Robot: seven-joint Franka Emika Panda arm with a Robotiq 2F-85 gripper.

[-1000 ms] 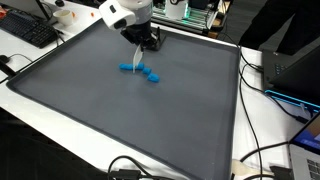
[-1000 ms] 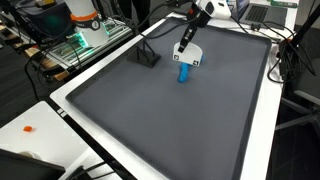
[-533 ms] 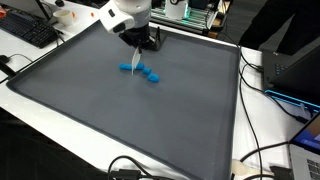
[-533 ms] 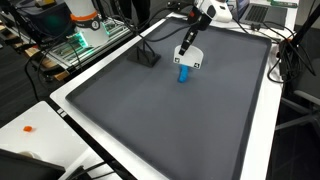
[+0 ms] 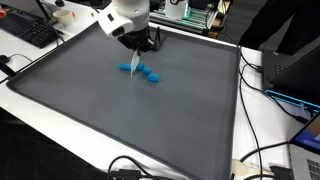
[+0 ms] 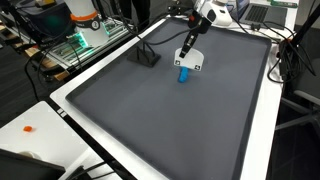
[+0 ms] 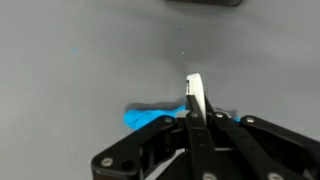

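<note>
- White flat piece (image 7: 197, 97) stood pinched edge-on between the fingertips; in both exterior views it hung down from the gripper (image 5: 138, 51) over the far half of the grey mat (image 5: 100, 115)
- Its lower end reached the blue plastic piece (image 5: 146, 72); whether the two touched could not be told
- The mat, with its dark grey raised border, held the blue plastic piece, which lay flat, well in from every edge; a small black block (image 6: 148, 57) sat on it too, nearer the far rim and apart from the blue piece
- The gripper's fingers were pressed almost together on the white flat piece; in the wrist view the blue piece (image 7: 155, 114) showed just beyond and to the side of the fingertips
</note>
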